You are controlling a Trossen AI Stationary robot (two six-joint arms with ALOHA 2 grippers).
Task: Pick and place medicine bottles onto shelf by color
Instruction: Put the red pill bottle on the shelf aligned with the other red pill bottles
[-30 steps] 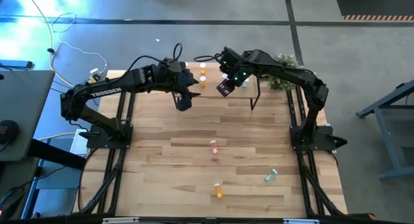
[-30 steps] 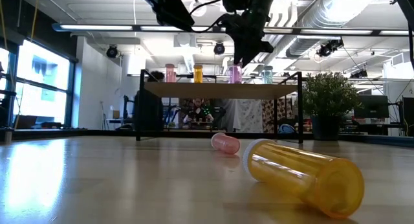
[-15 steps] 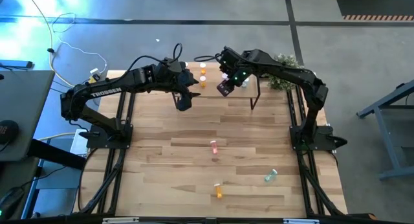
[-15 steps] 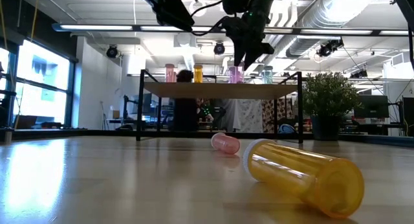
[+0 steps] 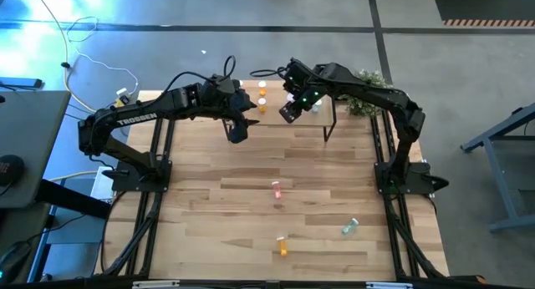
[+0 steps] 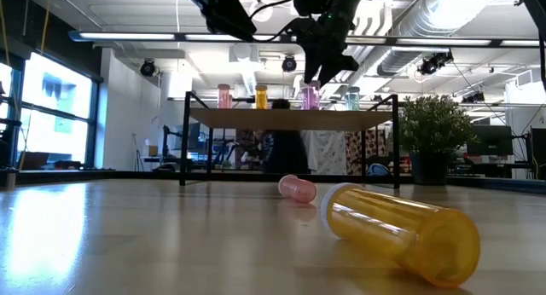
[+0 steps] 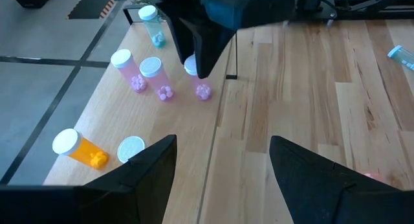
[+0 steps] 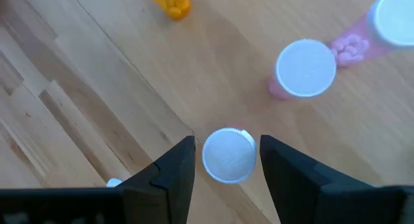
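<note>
A wide workshop with ceiling pipes lies beyond my wood tabletop (image 5: 251, 222). At its twelve o'clock edge stands the shelf (image 6: 290, 118), bottles grouped by colour: pink, orange, pink, teal. My right fingers (image 8: 226, 160) are spread either side of a pink bottle (image 8: 228, 154) on the board, next to its pink mates, so colours match. My left fingers (image 7: 223, 162) hover spread at eleven o'clock, empty. Three medicine bottles (image 5: 277, 189) lie toward six o'clock, unsorted.
</note>
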